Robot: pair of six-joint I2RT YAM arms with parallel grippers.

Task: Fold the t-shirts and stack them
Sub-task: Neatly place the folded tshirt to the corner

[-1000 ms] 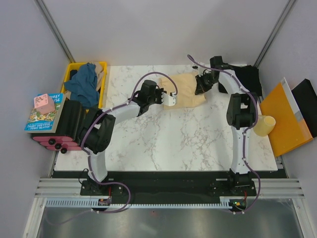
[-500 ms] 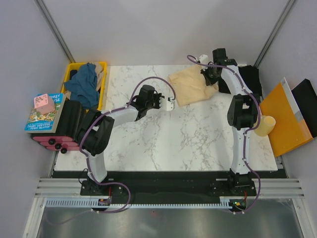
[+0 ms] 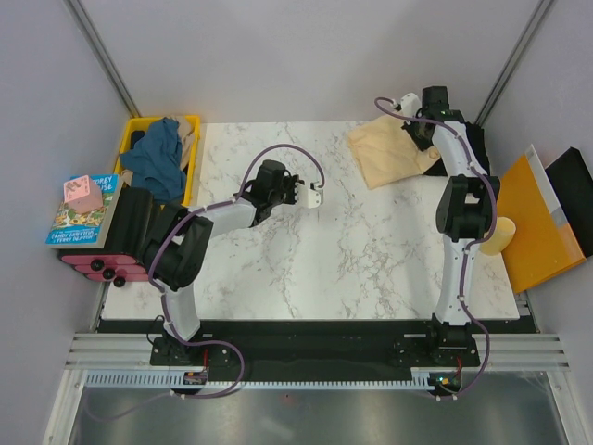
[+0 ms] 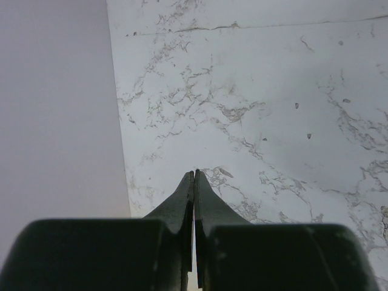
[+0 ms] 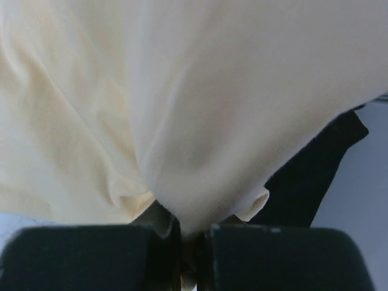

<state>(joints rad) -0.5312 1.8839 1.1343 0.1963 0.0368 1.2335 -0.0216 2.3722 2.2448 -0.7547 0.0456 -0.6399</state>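
Since 1 s ago we've hauled the cream shirt (image 3: 389, 156) from far-middle to the far right. It now lies as a compact flat shape at the far-right corner of the table (image 3: 324, 269), its right edge at or over the black shirt (image 3: 478, 148); can't tell which from above.

Right gripper (image 3: 424, 133) is clamped on the cream shirt's right edge. Wrist view shows cloth pinched in the closed jaws, w/ black cloth just behind.

Left gripper (image 3: 313, 194) was at the shirt's left edge & has stayed at left-centre, well apart from it. Its jaws are pressed together w/ nothing in them, bare marble below.

Teal shirt (image 3: 157, 156) sits in the crate (image 3: 192, 125), far left, same as before.

We read this as stacking: cream going onto black, so approx. 2 of 3 handled. Teal is prob. next to fetch & fold.
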